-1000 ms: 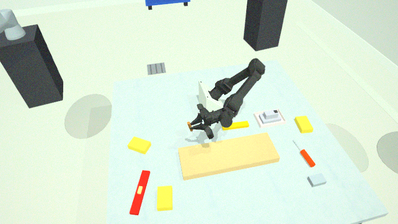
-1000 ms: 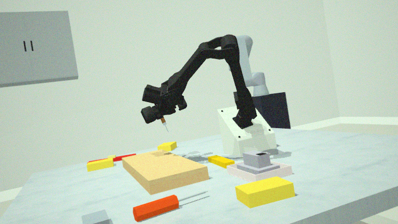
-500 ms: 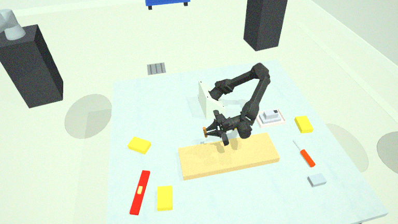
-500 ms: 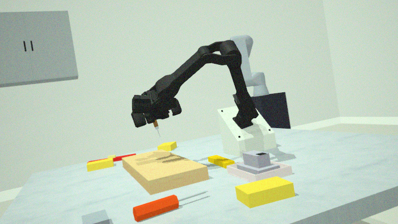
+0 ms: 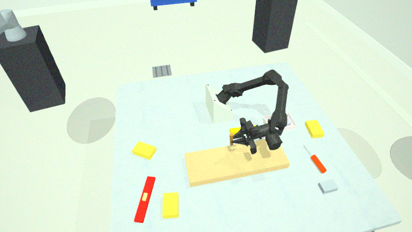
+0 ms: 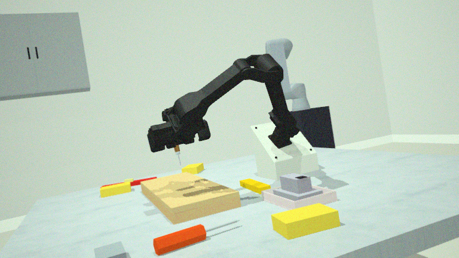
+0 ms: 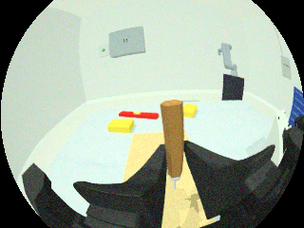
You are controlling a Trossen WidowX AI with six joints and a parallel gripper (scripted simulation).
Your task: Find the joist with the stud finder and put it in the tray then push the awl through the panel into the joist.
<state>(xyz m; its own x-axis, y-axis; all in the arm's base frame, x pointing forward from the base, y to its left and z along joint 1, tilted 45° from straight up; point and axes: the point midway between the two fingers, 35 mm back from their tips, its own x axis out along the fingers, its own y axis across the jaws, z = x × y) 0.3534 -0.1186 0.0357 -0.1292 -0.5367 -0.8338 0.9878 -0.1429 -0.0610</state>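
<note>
My gripper [image 5: 232,140] [image 7: 174,146] is shut on the brown handle of the awl [image 5: 231,139] [image 6: 177,149] [image 7: 172,138]. The awl is close to upright, its thin metal tip pointing down, in the air above the floor panel [image 5: 209,171] [image 6: 202,209] [image 7: 140,149]. The tip does not touch the panel. The panel is a pale wooden slab lying flat; arm shadows fall on it and no hole shows. The grey stud finder [image 6: 295,184] sits in the pale pink tray [image 6: 333,197]; in the top view the arm mostly hides them. The joist is hidden.
Several yellow blocks [image 5: 144,150] [image 6: 305,220] [image 7: 121,125] lie around the panel. A red level [image 5: 148,187] [image 7: 139,115] lies left. An orange-handled screwdriver [image 5: 318,164] [image 6: 179,239] and a grey block [image 5: 328,186] lie right. The white arm base [image 5: 220,112] [image 6: 267,167] stands behind the panel.
</note>
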